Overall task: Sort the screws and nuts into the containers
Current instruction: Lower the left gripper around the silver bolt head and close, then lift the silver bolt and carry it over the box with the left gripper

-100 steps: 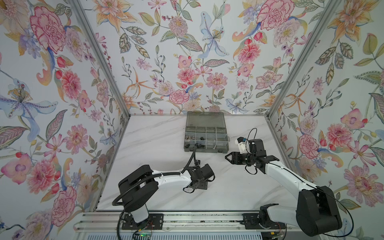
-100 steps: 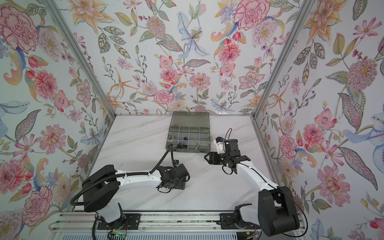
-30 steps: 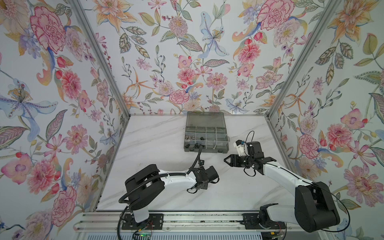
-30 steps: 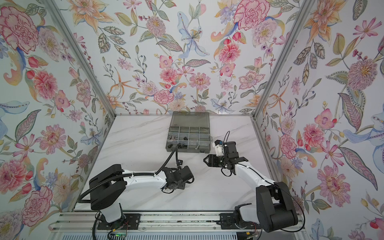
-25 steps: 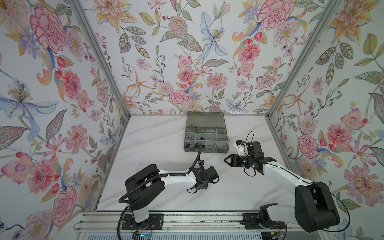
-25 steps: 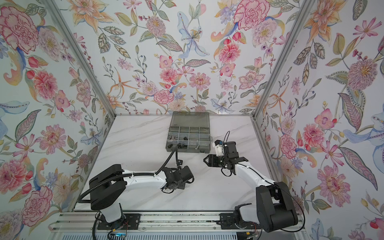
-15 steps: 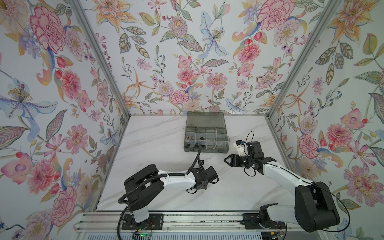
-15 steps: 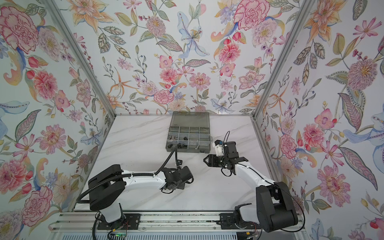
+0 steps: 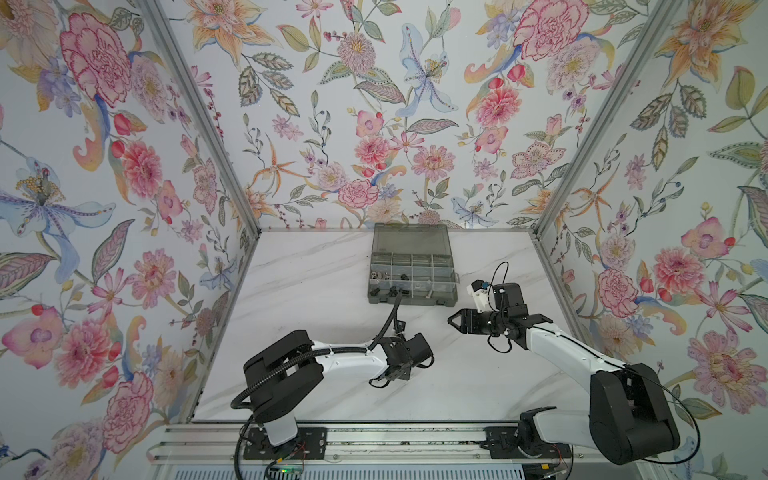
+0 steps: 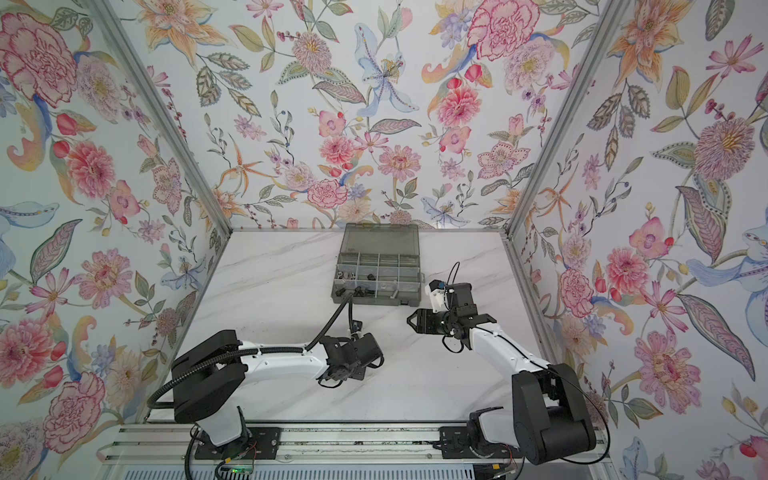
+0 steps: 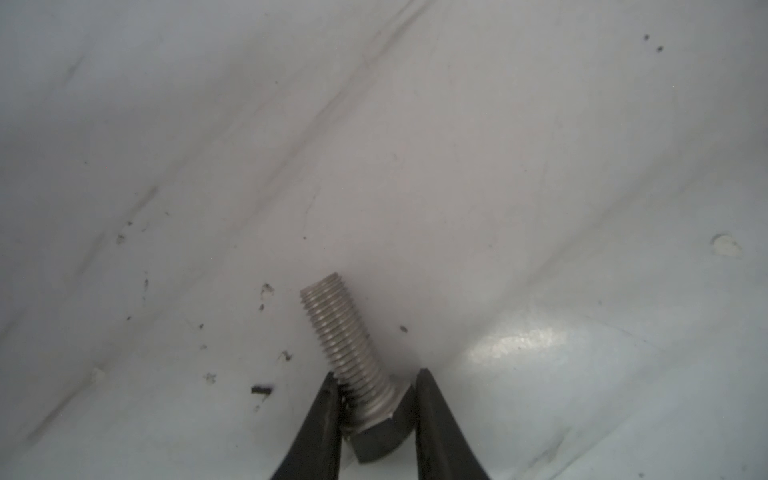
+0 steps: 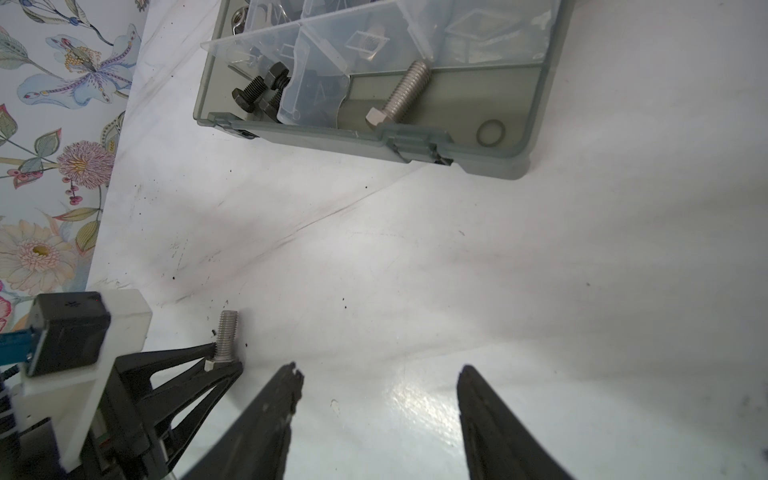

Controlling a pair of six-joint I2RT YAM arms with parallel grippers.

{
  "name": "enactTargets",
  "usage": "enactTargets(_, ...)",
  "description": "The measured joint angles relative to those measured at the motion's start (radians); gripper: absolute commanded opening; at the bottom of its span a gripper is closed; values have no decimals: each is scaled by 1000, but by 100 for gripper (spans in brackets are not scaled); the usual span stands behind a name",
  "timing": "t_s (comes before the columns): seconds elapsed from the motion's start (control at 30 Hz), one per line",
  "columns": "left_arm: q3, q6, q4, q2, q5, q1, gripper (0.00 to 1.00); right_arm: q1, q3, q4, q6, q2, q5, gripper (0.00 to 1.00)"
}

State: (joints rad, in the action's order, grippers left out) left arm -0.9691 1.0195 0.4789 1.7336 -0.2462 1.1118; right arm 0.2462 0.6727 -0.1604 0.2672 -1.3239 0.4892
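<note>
Left fingers point(image 11: 316, 432): clenched on the hex head of a silver bolt, one finger on each side.
Held bolt point(image 11: 345, 336): at the near middle of the counter point(image 9: 316, 291). Its threaded end points away from the fingers and toward the box, and it sits low at the surface. I cannot tell whether it rests there.
Specks point(image 11: 262, 390): dark bits lie scattered on the white marble beside the held bolt.
Right fingers point(image 12: 266, 424): spread apart and gripping nothing. They hover over the counter just beyond the left arm's tool, with the tips aimed left in both top views point(image 9: 461, 321).
Box point(image 9: 411, 298): at the far middle of the counter, open.
Front row: black bolts point(image 12: 257, 93) lie in the left corner cell. A silver bolt point(image 12: 405, 93) lies further right, its head at the front wall. A ring point(image 12: 490, 133) lies by the right corner.
Second row: small silver and black pieces, too small to name.
Lid point(image 9: 411, 239): tilted back toward the rear wall.
</note>
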Motion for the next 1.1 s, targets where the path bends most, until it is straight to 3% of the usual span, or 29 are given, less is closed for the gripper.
enactTargets(0.53, -20, -180, -74, -69, 44, -84, 0, -33, 0, -3, 0, 29, -2, 64)
enactTargets(0.9, -236, -376, -204, -62, 117, -137, 0, -68, -3, -8, 17, 89, -31, 64)
enactTargets(1.1, -355, -455, -298, 38, 196, -219, 0, -76, -41, -8, 36, 135, -54, 64)
